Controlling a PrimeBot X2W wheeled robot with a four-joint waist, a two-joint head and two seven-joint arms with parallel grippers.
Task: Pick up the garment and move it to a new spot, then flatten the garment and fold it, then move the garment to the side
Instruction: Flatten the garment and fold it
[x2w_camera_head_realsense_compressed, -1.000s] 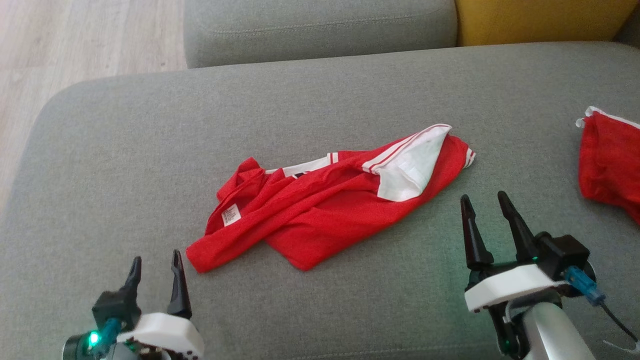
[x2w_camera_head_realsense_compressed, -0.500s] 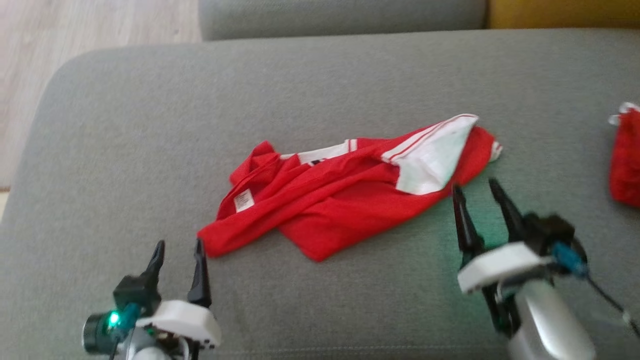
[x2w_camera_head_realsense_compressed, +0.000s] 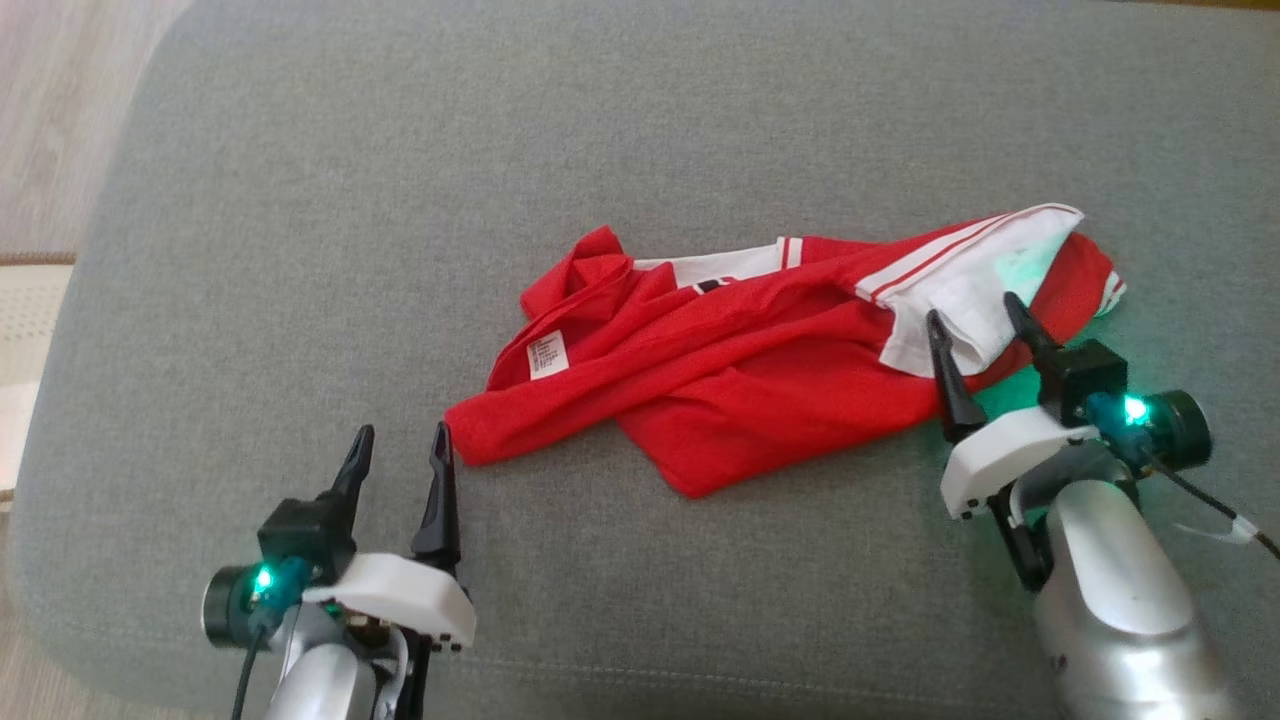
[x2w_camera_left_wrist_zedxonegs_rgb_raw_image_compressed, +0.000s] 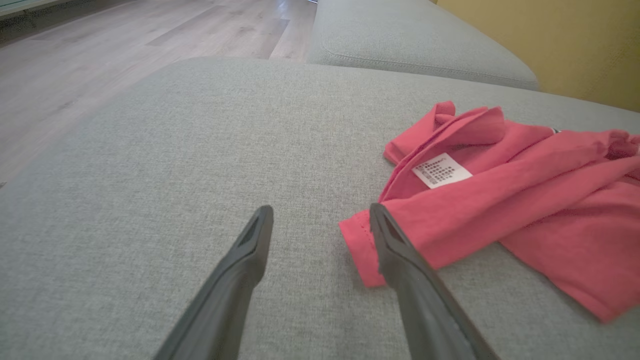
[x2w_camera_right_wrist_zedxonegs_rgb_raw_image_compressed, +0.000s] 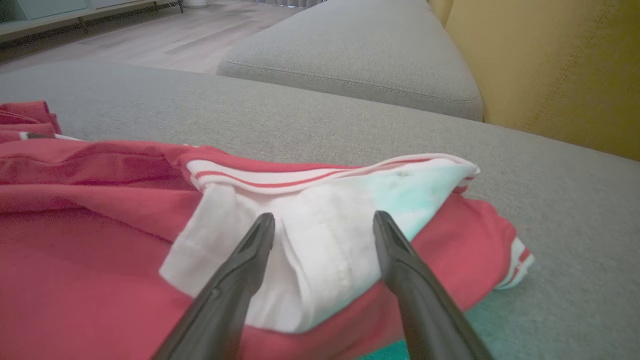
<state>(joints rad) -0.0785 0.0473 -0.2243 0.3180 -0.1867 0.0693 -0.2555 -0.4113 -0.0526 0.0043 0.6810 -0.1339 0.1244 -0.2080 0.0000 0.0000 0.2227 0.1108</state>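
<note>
- Left gripper — fingers spread, nothing between them — sits low over the grey sofa cushion. The forearm rises from the bottom edge, and the finger nearer the shirt is at the near corner of the red jersey; whether it touches cannot be told.
- The jersey lies crumpled mid-cushion, care label showing and a white flap turned up at its right end. Nothing looks lifted, so pick-up, move, flattening, folding and setting aside are all judged yet to do.
- Right gripper — likewise spread and empty — angles in from the lower right, fingertips over the white flap, apparently poised to take it.
</note>
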